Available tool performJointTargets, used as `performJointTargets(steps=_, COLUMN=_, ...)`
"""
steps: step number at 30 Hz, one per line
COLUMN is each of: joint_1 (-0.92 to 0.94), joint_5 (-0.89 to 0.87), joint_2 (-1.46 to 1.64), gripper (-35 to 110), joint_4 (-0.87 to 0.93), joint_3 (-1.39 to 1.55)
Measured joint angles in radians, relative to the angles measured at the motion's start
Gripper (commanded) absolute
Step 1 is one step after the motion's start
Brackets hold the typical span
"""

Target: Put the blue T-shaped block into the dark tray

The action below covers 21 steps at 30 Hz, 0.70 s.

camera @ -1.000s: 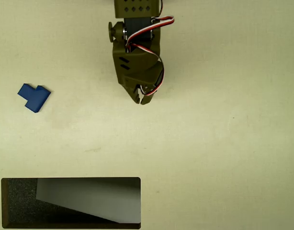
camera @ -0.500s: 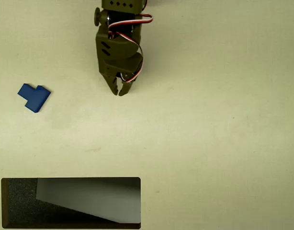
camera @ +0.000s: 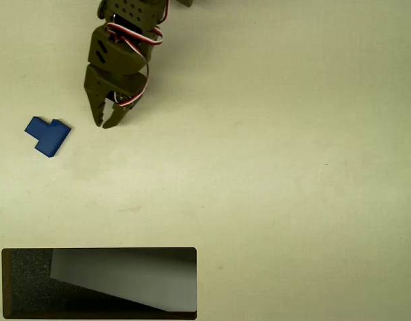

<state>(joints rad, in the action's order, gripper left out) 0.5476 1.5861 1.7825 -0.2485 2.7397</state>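
Arm: reached in from the table's [camera: 292,167] top edge, pointed down-left
Gripper [camera: 104,124]: fingertips nearly pressed together, nothing held
Blue T-shaped block [camera: 47,136]: near left edge, beside gripper

olive arm reaching down from the top edge in the overhead view, red-and-white wires looping over its wrist, gripper [camera: 103,124] pointing downward, fingertips sitting nearly together.

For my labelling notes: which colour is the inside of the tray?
Black, speckled, with a pale grey glare wedge across it; the dark tray shows in the overhead view.
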Motion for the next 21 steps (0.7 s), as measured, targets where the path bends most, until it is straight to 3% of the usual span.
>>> performJointTargets(steps=5, joint_1=0.152, joint_5=0.055, joint_2=0.041, gripper=0, joint_4=-0.031, joint_3=0.006)
performJointTargets(steps=10, joint_1=0.337, joint_5=0.170, joint_2=0.063, gripper=0, joint_4=0.066, joint_3=-0.035)
performJointTargets(steps=21, joint_1=0.436, joint_5=0.265, joint_2=-0.420, gripper=0, joint_4=-0.072, joint_3=-0.397)
